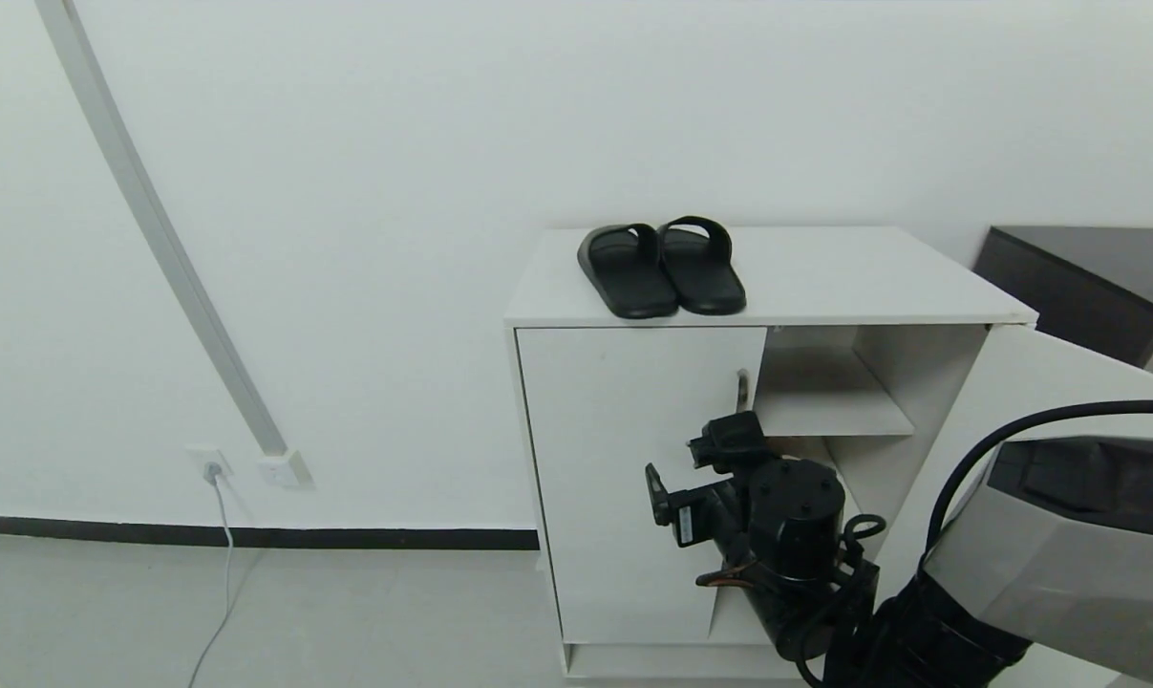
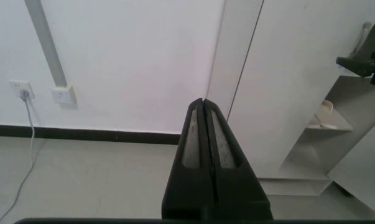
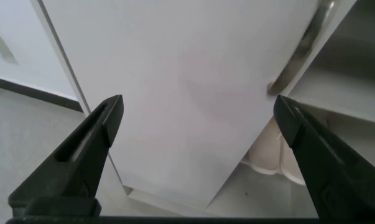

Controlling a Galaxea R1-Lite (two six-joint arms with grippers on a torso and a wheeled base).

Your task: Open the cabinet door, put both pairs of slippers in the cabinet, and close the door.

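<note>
A pair of black slippers [image 1: 662, 268] lies on top of the white cabinet [image 1: 824, 272]. The cabinet's right door [image 1: 1006, 401] stands swung open, while its left door [image 1: 624, 459] is closed. A pale pair of slippers [image 3: 268, 152] sits on a lower shelf inside, with one slipper [image 2: 326, 112] also showing in the left wrist view. My right gripper [image 1: 689, 466] is open in front of the left door, just below its metal handle [image 3: 302, 46], with nothing between the fingers [image 3: 94, 143]. My left gripper [image 2: 203, 106] is shut and empty, low and left of the cabinet.
A dark piece of furniture [image 1: 1092, 277] stands to the right behind the open door. A wall socket with a plugged cable [image 1: 215, 468] and a slanted conduit [image 1: 146, 210] are on the wall at left. Bare floor [image 1: 251, 612] stretches left of the cabinet.
</note>
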